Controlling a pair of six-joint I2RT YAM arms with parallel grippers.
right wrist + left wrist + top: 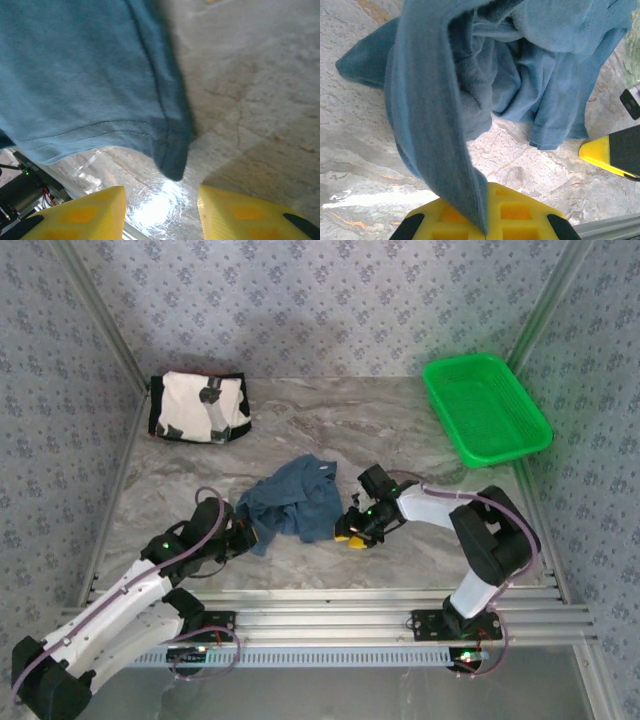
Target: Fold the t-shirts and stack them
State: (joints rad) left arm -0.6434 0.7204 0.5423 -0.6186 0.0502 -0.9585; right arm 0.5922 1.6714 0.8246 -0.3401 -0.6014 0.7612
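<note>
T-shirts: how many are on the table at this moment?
2. The blue shirt lies crumpled mid-table between the two arms. The white shirt sits folded at the far left corner. Another could be hidden under either one; I cannot tell.

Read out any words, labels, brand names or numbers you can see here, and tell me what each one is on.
No text here can be read.
Blue shirt: a pale speck at its far edge, perhaps a tag, too small to read.
White shirt: black and grey patches, no letters to make out.
Green basket: plain, no label seen.
</note>
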